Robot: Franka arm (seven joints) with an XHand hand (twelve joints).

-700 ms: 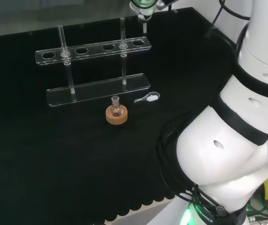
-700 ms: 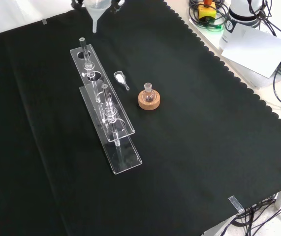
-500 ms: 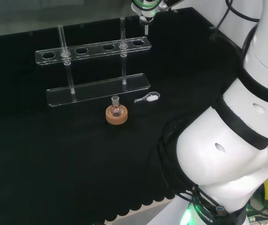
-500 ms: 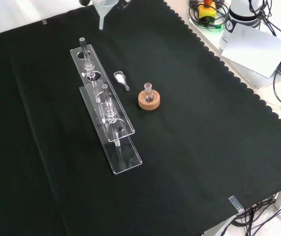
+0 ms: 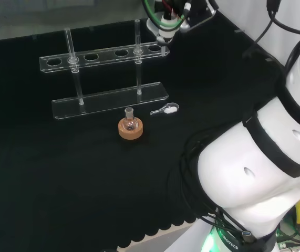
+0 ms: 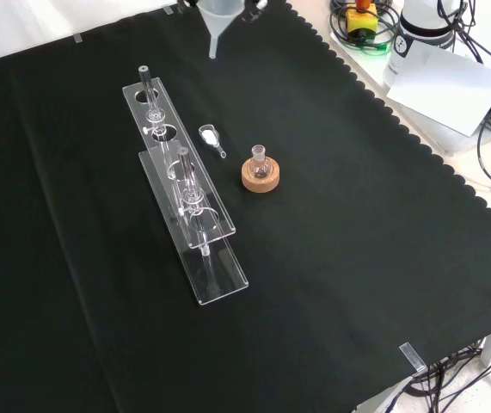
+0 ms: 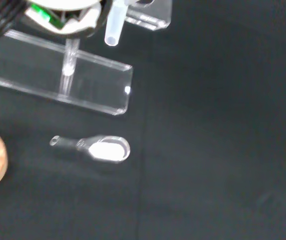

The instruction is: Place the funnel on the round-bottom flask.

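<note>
1. One clear funnel (image 6: 217, 19) hangs in the air at the top edge of the front view, its narrow stem pointing straight down above the black cloth of the table (image 6: 357, 215). It is pale and see-through, with a wide cone above the thin tube.
2. In the head view the hand (image 5: 178, 11) sits at the top, just right of the rack's right end. Black and white parts with green cable are clustered around the funnel's top, so it seems to carry the funnel, though I cannot tell how its fingers are set.
3. A small round-bottom flask (image 6: 259, 163) stands upright in a cork ring (image 6: 260, 178) near the middle of the table, well apart from the funnel. Its short neck is open.
4. A clear plastic test-tube rack (image 6: 185, 189) stands left of the flask in the front view, with upright glass tubes in it.
5. A small clear scoop (image 6: 212, 138) with white contents lies between the rack and the flask.
</note>
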